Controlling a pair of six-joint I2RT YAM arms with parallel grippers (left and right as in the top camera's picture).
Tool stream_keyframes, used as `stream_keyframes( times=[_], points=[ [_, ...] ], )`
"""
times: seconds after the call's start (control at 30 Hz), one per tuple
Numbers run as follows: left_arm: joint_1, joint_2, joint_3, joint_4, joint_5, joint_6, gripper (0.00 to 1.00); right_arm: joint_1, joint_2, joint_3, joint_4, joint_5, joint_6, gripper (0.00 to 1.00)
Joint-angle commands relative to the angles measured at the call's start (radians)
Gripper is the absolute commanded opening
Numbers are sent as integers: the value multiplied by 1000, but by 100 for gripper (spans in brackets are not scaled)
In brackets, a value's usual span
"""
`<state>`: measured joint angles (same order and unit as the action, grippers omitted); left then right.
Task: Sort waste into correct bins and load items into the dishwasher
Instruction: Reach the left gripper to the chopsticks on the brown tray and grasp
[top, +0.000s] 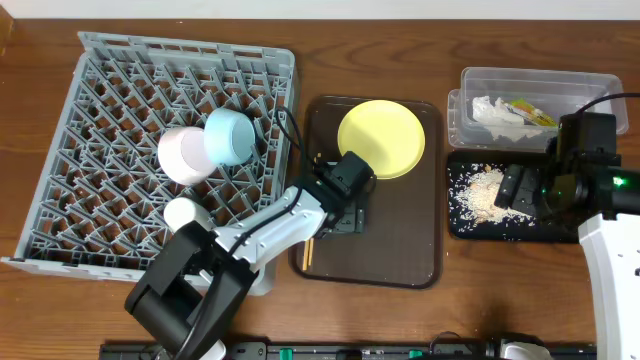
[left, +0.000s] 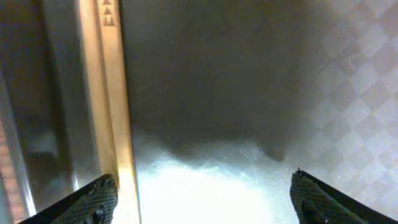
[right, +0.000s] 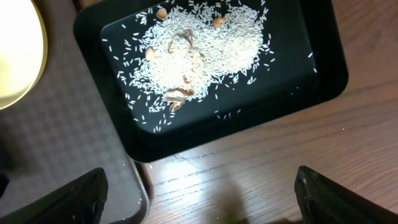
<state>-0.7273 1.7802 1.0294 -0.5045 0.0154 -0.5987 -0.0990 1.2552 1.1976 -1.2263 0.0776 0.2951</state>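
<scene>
**Waste apparently sorted; plate and chopsticks outstanding**

Binned: tissue (top: 490, 110) and wrapper (top: 532, 110) in tub (top: 470, 82); rice (right: 193, 53) in black tray (right: 326, 68).
Racked: white bowl (top: 183, 155) and blue bowl (top: 230, 135) in rack (top: 100, 60).
Pending: plate (top: 380, 138) and chopsticks (left: 106, 93), both on brown tray (top: 400, 250).
Left claw (left: 202, 193): wide, low beside chopsticks.
Right claw (right: 199, 186): wide, empty, above black tray.

text: none readable | chopsticks (left: 112, 93): small dark triangle marks

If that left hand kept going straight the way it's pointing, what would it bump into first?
The left hand would probably hit the brown tray first; the chopsticks lie just beside one open finger. Depth is unclear.
</scene>
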Motion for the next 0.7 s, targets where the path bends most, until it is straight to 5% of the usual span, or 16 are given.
stream_keyframes(
  times=[0.0,0.13,0.27,0.37,0.67],
  points=[
    [-18,16,-58,28,-1,-29,88,-12,-10,6,-3,-4,-12,94],
    [-26,16,-61,39,-1,-32,82,-12,-10,6,-6,-3,-12,94],
    [-26,16,-61,54,-30,-31,46,-12,-10,6,-8,-3,-20,94],
    [-26,16,-61,60,-35,-32,28,-12,-10,6,-13,-3,-20,94],
    [-26,16,-61,62,-35,-35,9,-12,-10,6,-23,-3,-23,94]
  ],
)
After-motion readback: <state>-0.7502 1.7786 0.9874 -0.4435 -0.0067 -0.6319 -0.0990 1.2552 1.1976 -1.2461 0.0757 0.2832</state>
